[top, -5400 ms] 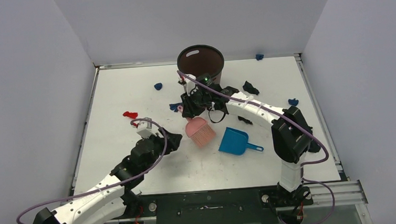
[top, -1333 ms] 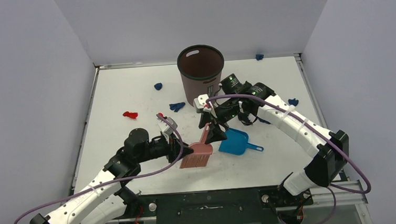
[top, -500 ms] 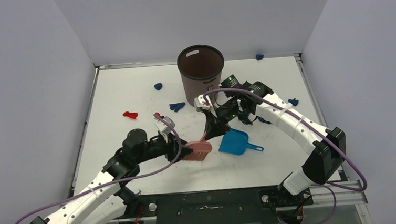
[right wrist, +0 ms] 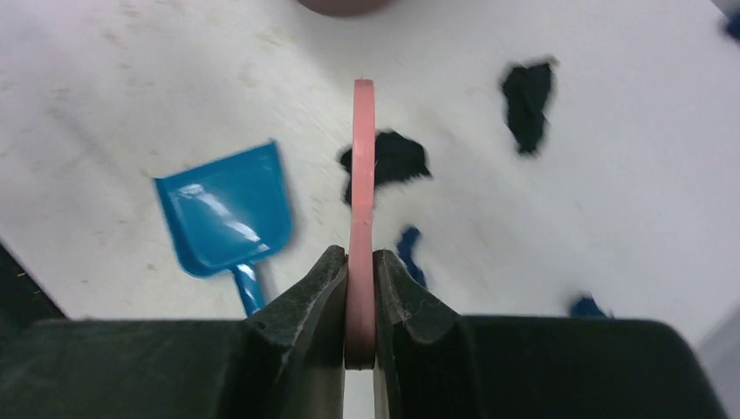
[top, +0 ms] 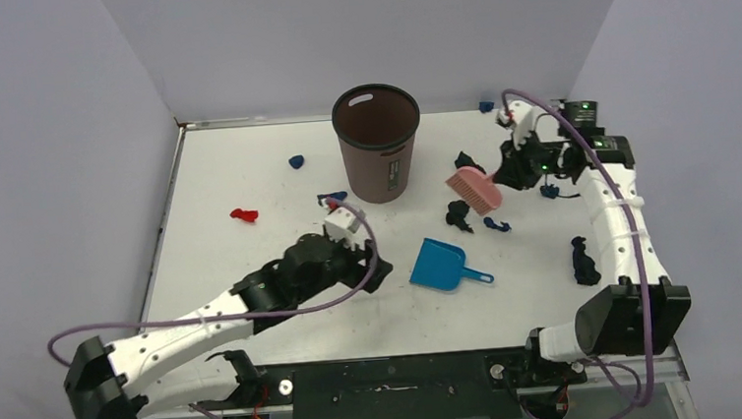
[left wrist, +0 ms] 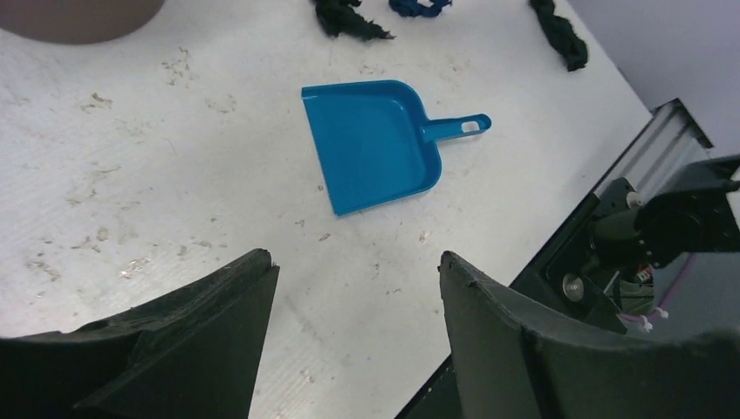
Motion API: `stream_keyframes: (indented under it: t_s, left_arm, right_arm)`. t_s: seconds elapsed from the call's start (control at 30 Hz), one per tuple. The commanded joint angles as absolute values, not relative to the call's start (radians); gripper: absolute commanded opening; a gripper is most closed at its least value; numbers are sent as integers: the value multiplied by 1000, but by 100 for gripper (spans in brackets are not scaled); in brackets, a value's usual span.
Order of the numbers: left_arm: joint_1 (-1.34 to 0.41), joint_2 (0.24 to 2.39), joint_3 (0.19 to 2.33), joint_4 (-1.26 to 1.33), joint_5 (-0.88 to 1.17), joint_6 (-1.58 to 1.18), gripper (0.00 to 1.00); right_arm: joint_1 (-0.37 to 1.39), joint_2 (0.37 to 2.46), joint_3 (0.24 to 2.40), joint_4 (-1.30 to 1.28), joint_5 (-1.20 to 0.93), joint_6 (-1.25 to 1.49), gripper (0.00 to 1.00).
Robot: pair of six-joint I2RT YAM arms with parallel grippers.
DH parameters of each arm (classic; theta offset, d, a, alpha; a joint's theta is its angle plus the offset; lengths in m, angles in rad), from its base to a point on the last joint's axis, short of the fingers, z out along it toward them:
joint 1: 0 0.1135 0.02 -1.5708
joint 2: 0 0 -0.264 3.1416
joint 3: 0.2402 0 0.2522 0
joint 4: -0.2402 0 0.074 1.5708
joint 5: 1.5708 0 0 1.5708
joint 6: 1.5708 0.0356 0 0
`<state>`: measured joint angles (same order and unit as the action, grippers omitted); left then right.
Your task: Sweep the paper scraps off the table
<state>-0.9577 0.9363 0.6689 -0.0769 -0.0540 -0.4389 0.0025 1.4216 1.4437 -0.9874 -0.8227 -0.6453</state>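
Left wrist shows bare dustpan (left wrist: 371, 140) on table (left wrist: 174, 175).

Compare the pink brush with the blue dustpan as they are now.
The brush is pink, the dustpan blue. The brush is clamped in the right gripper; the dustpan lies flat on the table, ungripped. The brush is farther back, the dustpan nearer the front edge. Both are sweeping tools.

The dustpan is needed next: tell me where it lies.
In the top view the blue dustpan lies flat on the table, right of centre, just right of the left gripper.
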Motion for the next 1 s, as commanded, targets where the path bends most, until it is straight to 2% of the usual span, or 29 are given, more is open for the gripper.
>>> stream_keyframes:
  t_s: [0.0, 0.17, 0.4, 0.5, 0.7, 0.8, 0.97]
  left_arm:
    - [-1101, 1169, 842, -112, -352, -560, 67]
    - [-1199, 1398, 967, -100, -370, -624, 67]
    - [-1262, 1505, 1005, -125, -371, -645, 70]
    - [-1262, 1502, 976, -135, -379, -698, 70]
    - [-1257, 1466, 861, -105, -445, -876, 69]
    - [-1255, 1462, 833, -92, -460, -908, 68]
    - [-1246, 1479, 827, -109, -462, -941, 67]
  right_arm:
    - [-128, 1280, 1376, -890, -644, -574, 5]
    - [-133, 1210, 1259, -874, -472, -682, 5]
    - [-106, 1278, 1268, -1117, -492, -904, 5]
    - [-23, 1308, 1250, -1177, -484, -920, 5]
    - [294, 1305, 1145, -1149, -378, -818, 5]
    - [377, 1323, 1156, -1183, -383, -789, 5]
    - [429, 1352, 1193, -1205, -513, -762, 5]
